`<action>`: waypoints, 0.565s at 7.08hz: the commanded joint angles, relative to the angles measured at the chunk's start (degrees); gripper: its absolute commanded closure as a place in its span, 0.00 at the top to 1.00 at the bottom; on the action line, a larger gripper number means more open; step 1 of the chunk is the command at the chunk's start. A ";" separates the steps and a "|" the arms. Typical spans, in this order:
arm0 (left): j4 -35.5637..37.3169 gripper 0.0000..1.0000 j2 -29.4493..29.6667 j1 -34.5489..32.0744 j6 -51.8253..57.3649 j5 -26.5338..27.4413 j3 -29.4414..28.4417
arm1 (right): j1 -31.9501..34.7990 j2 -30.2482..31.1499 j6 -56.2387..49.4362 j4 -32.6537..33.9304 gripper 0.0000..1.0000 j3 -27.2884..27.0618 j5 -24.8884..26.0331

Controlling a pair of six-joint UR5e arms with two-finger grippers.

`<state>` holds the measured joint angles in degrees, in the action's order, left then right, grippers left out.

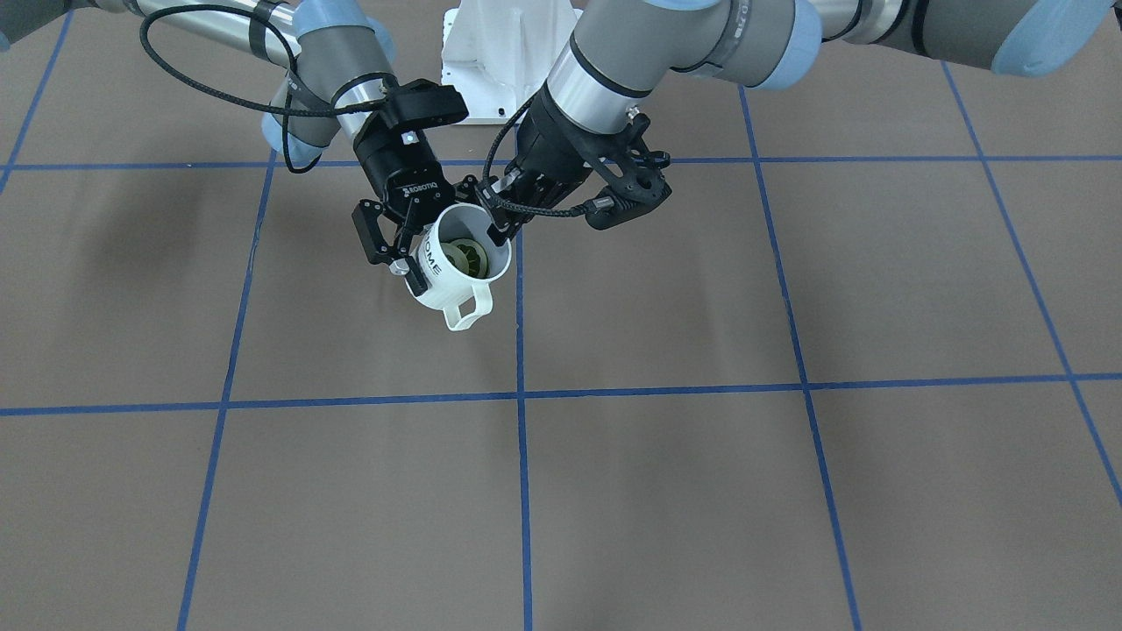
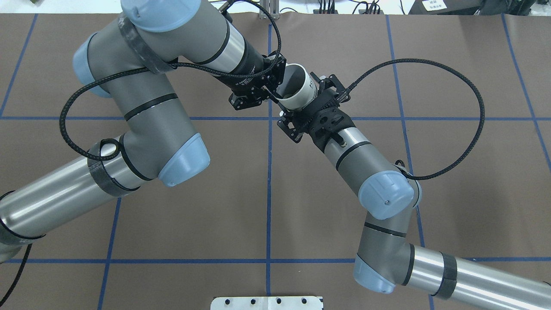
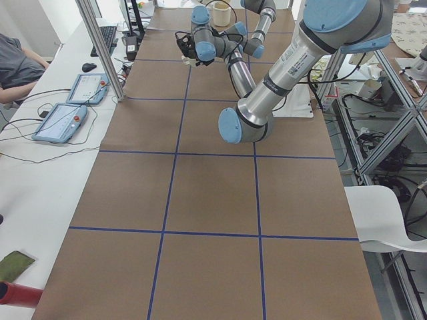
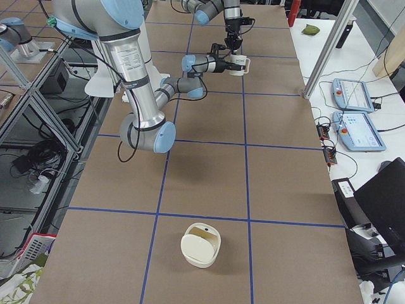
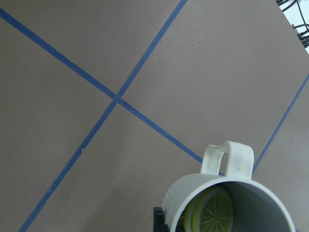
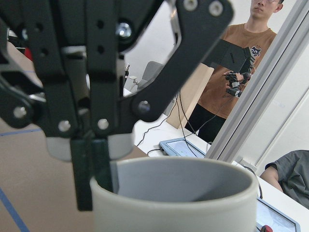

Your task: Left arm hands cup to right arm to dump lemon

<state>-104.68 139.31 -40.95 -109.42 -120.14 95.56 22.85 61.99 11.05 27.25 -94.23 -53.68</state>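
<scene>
Clearly mid-handover: the left gripper [image 1: 501,230] pinches the cup [image 1: 459,265] rim above the table's far edge while the right gripper [image 1: 405,259] is open around its side, lemon [image 1: 462,258] inside.

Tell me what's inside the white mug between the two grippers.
Inside the cup lies the lemon, a ridged yellow-green piece resting against the inner wall; the left wrist view shows it too. The mug's wall covers its underside, so anything beneath it cannot be seen.
</scene>
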 commanded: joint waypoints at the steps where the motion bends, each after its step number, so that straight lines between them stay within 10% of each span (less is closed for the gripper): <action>1: 0.00 0.00 -0.01 0.08 0.09 0.00 0.06 | -0.09 -0.11 0.03 0.00 0.94 0.02 0.42; 2: -0.09 0.00 0.08 0.08 0.18 -0.09 0.06 | -0.18 -0.20 0.11 -0.09 0.84 0.02 0.51; 3: -0.26 0.31 -0.01 0.08 1.22 -0.09 0.15 | -0.26 -0.29 0.64 -0.09 0.67 -0.07 0.51; 4: -0.35 0.99 -0.01 0.08 1.75 -0.09 0.33 | -0.35 -0.29 0.81 -0.09 0.23 -0.42 0.33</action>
<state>-104.90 139.34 -40.84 -108.40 -120.24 95.74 22.63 61.74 11.56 27.17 -94.35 -53.23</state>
